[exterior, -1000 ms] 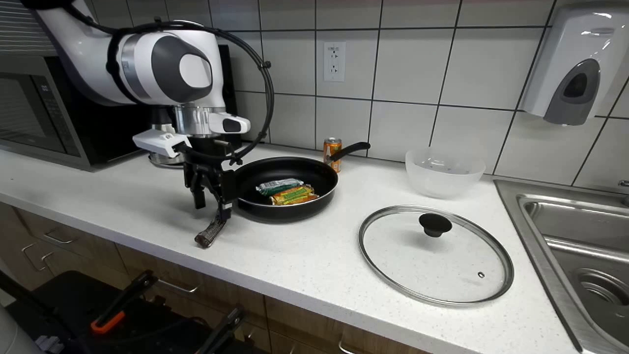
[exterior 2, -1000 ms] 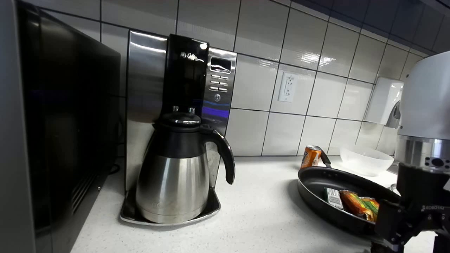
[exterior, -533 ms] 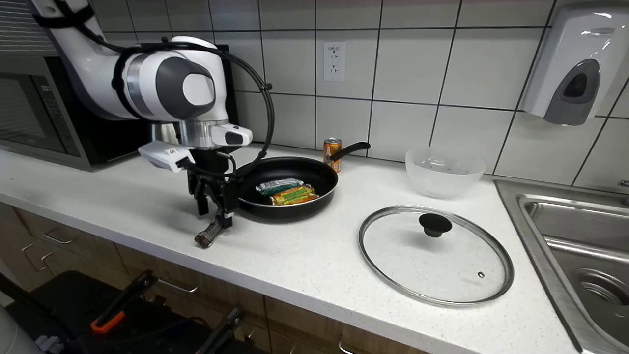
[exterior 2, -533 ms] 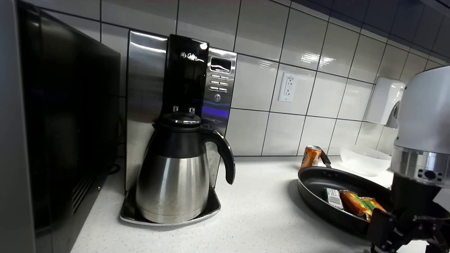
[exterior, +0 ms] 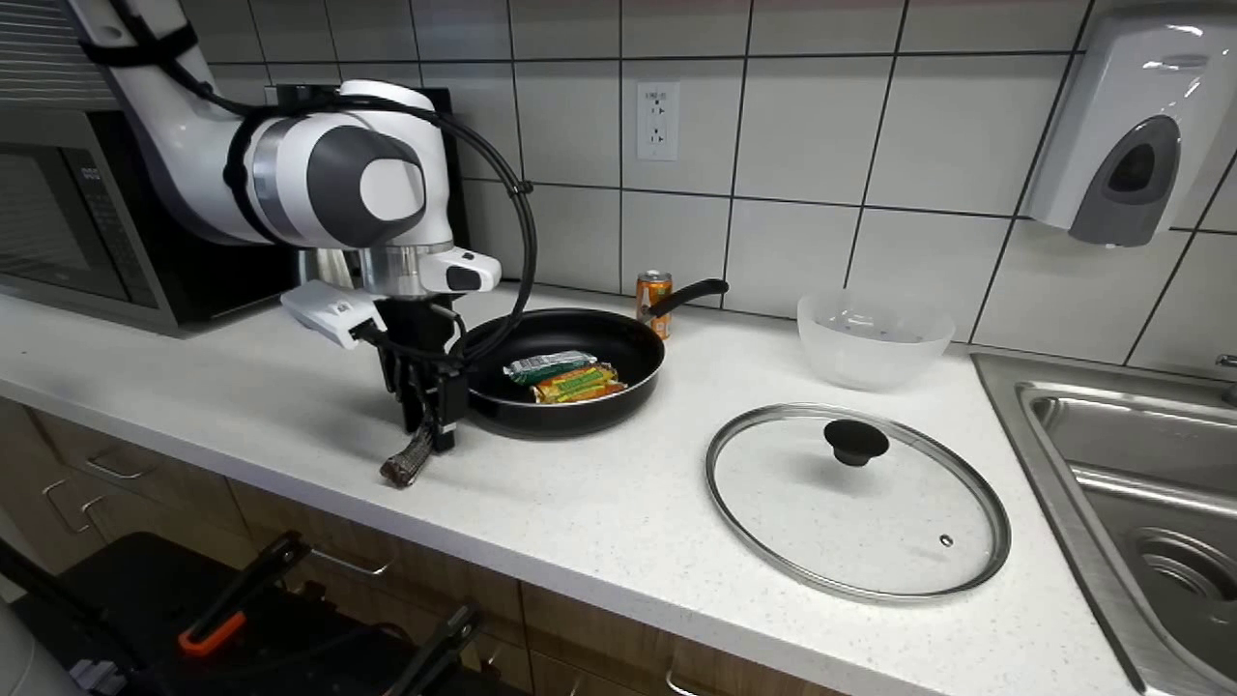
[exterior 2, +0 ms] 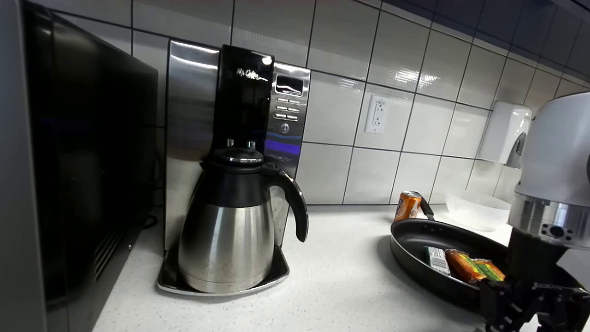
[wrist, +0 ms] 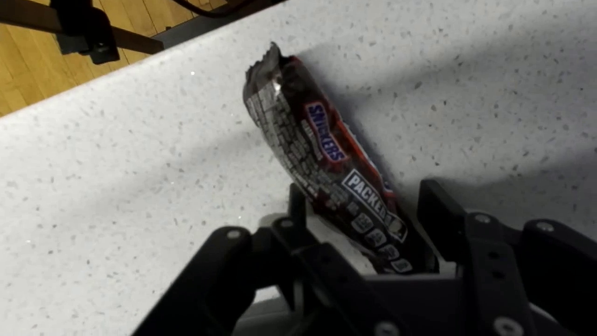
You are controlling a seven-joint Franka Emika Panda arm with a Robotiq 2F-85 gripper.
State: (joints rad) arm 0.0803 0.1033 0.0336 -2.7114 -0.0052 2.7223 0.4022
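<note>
Wrist view: a dark Snickers bar [wrist: 322,156] lies slantwise on the speckled counter [wrist: 116,186], running from upper middle to lower right of centre.
Gripper [wrist: 364,205]: straddles the bar's lower part, jaws apart, not clenched; whether either of the fingers [wrist: 440,224] touches it cannot be told.
Bar's slant: it lies askew between them, so uneven squeezing could twist it round.
Bar's free end: much of its length juts toward the upper frame; a hold so far from the middle could let it sag or slip.
Black pan [exterior: 551,420]: in an exterior view, just right of the fingers; a sideways swing could bump it.
Cable [exterior: 530,232]: bows right, in front of the pan's left rim, and might snag there.
Robot arm [exterior: 362,184]: in an exterior view, enters at upper left and bends down to a near-vertical wrist, its fingers close to the counter.
</note>
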